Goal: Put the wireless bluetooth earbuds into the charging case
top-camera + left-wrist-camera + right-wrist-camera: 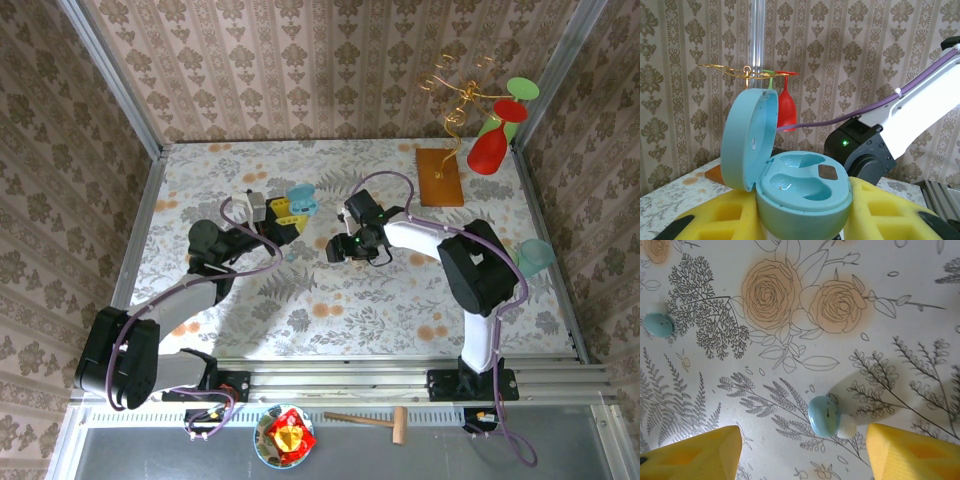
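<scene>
Right gripper (801, 440) hangs open over the floral table (790, 340). A pale blue earbud (826, 416) lies between its yellow fingers, closer to the one at the view's right. The earbud's long axis runs almost finger to finger, white tip toward that side. Left gripper (802, 222) clamps the open blue case (805, 185) nearby, so the right arm is the nearer one.

Light blue charging case (302, 198), lid open, held between yellow fingers of left gripper (285, 210). Right gripper (336, 249) just right of case and nearer the arm bases, pointing down at floral worktop (400, 300). Wooden board (440, 178) and red glass (487, 152) well right of case.
</scene>
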### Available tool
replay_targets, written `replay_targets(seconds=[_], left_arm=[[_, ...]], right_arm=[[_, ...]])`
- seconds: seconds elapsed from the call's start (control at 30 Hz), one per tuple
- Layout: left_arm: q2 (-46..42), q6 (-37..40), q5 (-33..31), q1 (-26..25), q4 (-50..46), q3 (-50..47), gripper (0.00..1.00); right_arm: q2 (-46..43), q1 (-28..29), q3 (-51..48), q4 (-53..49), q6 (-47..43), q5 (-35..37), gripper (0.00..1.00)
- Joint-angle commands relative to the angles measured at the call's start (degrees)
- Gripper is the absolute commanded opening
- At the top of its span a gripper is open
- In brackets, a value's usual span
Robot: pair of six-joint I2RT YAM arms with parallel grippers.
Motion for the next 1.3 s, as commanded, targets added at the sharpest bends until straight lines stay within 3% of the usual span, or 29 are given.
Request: replay_targets(seconds=[0.0,0.2,0.53,1.27], left_arm=[[-0.8,0.3,0.3,0.2,1.9,-0.4,0.29],[-3.1,1.2,-0.4,0.2,0.4,-1.0,0.29],[-8.3,2.9,-0.8,0.2,-3.5,-1.1,0.29],[-12.3,4.0,-1.4,0.0,-6.1,-1.3,0.29]], right_arm=[[-1.3,1.0,3.0,-6.0,-1.2,6.8,0.67],[2.8,4.2,11.4,-16.0,-5.2,16.0,0.58],[9.5,8.1,21.5,-25.8,-6.2,26.2,0.33],[17.8,13.4,32.0,-36.3,-7.4,36.8,0.28]])
